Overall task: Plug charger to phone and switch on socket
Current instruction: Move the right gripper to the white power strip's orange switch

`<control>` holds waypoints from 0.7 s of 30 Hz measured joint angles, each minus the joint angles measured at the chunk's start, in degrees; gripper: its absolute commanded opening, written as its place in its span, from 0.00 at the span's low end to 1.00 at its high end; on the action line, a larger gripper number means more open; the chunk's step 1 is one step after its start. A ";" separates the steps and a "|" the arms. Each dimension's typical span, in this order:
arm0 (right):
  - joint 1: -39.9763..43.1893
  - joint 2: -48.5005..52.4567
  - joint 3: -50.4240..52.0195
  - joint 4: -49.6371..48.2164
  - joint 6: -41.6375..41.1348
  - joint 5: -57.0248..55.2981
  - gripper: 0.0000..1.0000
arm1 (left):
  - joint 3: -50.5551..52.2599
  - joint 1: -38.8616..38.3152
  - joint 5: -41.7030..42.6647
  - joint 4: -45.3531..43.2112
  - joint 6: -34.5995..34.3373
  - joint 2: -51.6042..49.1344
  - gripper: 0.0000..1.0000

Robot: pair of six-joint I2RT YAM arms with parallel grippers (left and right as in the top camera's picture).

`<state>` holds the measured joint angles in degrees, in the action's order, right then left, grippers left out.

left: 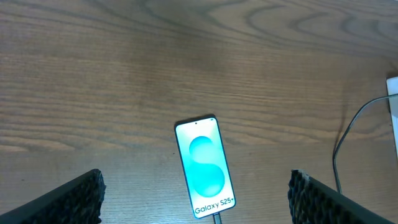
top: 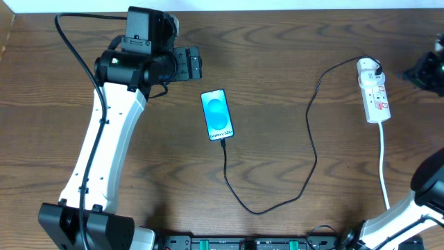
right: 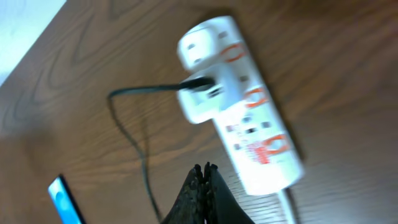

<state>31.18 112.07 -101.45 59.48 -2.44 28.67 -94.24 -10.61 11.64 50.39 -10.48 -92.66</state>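
Observation:
The phone [top: 217,114] lies face up mid-table, its blue screen lit, and also shows in the left wrist view [left: 205,167]. The black charger cable [top: 305,149] runs from the phone's near end in a loop to a plug on the white socket strip [top: 373,90] at the right. My left gripper [left: 196,199] is open, its fingers apart either side of the phone, held above it. My right gripper [right: 205,171] is shut and empty, above the table beside the socket strip [right: 249,118], which shows red switch marks and the plug [right: 202,87].
The strip's white cord [top: 383,160] runs toward the near table edge. The left arm's white links span the left side of the table. The right arm sits at the far right edge [top: 427,69]. The table is brown wood.

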 measured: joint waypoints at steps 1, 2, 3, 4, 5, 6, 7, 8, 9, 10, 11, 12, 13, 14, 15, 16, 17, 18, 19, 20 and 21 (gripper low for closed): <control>0.85 0.02 0.00 -0.33 0.04 -0.02 0.01 | 0.00 0.00 0.00 0.00 0.00 0.00 0.95; 1.40 0.04 -0.02 -0.48 0.11 -0.04 0.01 | 0.00 0.00 0.00 0.00 -0.02 0.00 0.96; 2.01 0.07 0.00 -0.61 0.15 -0.02 0.01 | 0.00 0.00 0.00 0.00 -0.02 0.00 0.96; 2.47 0.22 0.00 -0.72 0.15 0.00 0.01 | 0.00 0.00 0.00 0.00 -0.02 0.00 0.96; 2.86 0.48 0.00 -0.96 0.20 0.00 0.01 | 0.00 0.00 0.00 0.00 -0.02 0.00 0.96; 3.06 0.85 -0.02 -1.22 0.28 0.02 0.01 | 0.00 0.00 0.00 0.00 -0.02 0.00 0.96; 3.21 1.40 -0.02 -1.51 0.55 0.04 0.01 | 0.00 0.00 0.00 0.00 -0.02 0.00 0.96; 3.21 2.08 -0.02 -1.81 0.66 0.07 0.01 | 0.00 0.00 0.00 0.00 -0.02 0.00 0.96; 3.21 2.84 0.00 -1.95 0.79 0.07 0.01 | 0.00 0.00 -0.02 0.00 -0.02 0.00 0.96; 3.21 3.69 -0.02 -2.01 0.90 0.07 0.01 | 0.00 0.00 0.00 0.00 -0.02 0.00 0.96; 3.21 4.52 -0.02 -2.14 1.03 0.09 0.01 | 0.00 0.00 0.00 0.00 -0.02 0.00 0.96; 3.21 5.31 -0.02 -2.34 1.14 0.15 0.01 | 0.00 0.00 0.00 0.00 -0.02 0.00 0.96; 3.21 6.03 -0.02 -2.54 1.27 0.26 0.01 | 0.00 0.00 0.00 0.00 -0.02 0.00 0.96; 3.21 6.73 0.00 -2.78 1.36 0.33 0.01 | 0.00 0.00 0.00 0.00 -0.02 0.00 0.96; 3.21 7.43 0.00 -3.08 1.46 0.44 0.01 | 0.00 0.00 0.00 0.00 -0.02 0.00 0.96; 3.21 8.02 -0.02 -3.43 1.49 0.63 0.01 | 0.00 0.00 0.00 0.00 -0.02 0.00 0.96; 3.21 8.52 0.00 -3.80 1.53 1.01 0.01 | 0.00 0.00 0.00 0.00 -0.02 0.00 0.96; 3.21 9.07 -0.02 -4.17 1.64 1.33 0.01 | 0.00 0.00 0.00 0.00 -0.02 0.00 0.96; 3.21 9.55 0.00 -4.55 1.68 1.70 0.01 | 0.00 0.00 -0.02 0.00 -0.02 0.00 0.96; 3.21 10.19 -0.02 -4.94 1.70 2.16 0.01 | 0.00 0.00 0.00 0.00 -0.02 0.00 0.97; 3.21 10.69 0.00 -5.33 1.70 2.54 0.01 | 0.00 0.00 0.00 0.00 -0.02 0.00 0.97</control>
<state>34.39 122.76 -101.45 54.15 -0.73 31.20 -94.24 -10.61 11.64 50.39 -10.50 -92.66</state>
